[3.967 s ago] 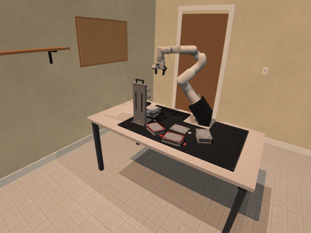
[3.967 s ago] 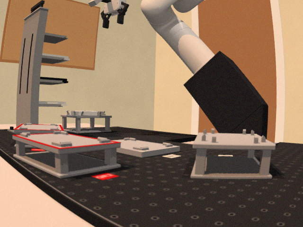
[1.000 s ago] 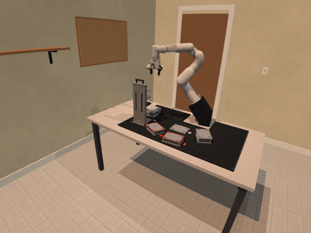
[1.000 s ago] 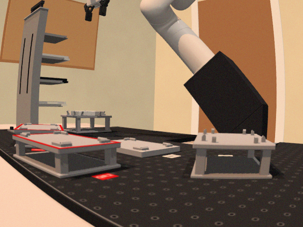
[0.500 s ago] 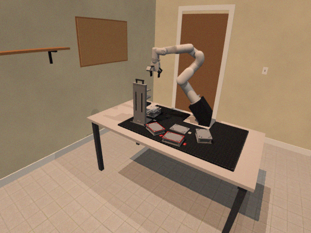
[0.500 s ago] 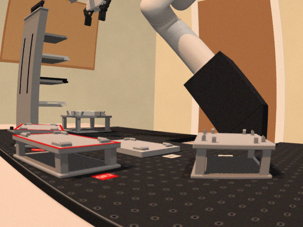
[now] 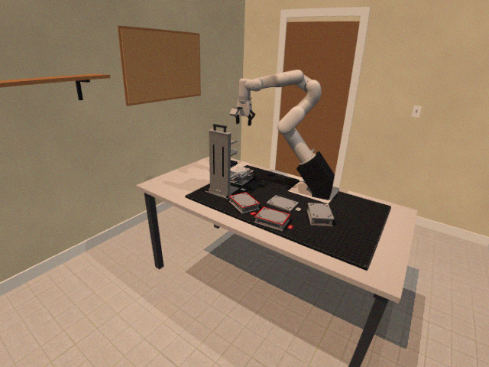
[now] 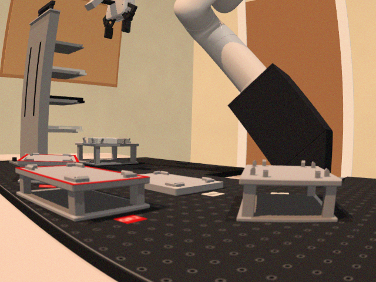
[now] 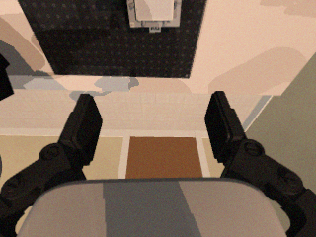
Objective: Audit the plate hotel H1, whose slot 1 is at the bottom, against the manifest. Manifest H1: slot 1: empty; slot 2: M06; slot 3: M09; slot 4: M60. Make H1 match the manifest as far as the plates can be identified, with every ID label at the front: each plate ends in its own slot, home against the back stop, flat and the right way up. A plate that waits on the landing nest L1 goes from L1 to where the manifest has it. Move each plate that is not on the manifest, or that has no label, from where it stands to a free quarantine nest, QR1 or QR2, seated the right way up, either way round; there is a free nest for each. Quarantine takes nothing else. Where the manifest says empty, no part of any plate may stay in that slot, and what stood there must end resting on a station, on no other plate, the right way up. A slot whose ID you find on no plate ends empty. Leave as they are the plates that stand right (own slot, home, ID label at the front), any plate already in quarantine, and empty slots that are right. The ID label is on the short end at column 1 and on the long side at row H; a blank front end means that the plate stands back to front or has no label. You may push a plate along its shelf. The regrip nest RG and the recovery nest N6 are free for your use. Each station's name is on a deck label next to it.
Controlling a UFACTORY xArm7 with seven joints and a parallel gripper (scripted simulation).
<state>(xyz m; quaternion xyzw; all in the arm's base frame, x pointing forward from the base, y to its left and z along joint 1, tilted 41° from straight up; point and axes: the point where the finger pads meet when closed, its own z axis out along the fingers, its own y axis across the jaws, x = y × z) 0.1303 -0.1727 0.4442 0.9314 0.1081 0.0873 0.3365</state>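
Observation:
The plate hotel H1 (image 7: 219, 164) is a grey tower at the mat's left end, and its four shelves show side-on in the exterior view (image 8: 65, 87). A dark plate (image 8: 67, 98) lies on the second shelf from the bottom. I cannot tell what the other shelves hold, and no labels are readable. A pale plate (image 8: 106, 140) (image 7: 241, 174) sits on the raised nest next to the hotel. My gripper (image 7: 242, 117) (image 8: 117, 30) hangs high above the hotel's open side. Its fingers are wide open and empty (image 9: 155, 111).
Two red-edged nests (image 7: 244, 201) (image 7: 272, 216) stand in front of the hotel, both bare (image 8: 79, 175). A low flat nest (image 8: 182, 182) and a raised nest with pins (image 8: 289, 175) stand to the right. The arm's black base (image 7: 315, 175) is behind them.

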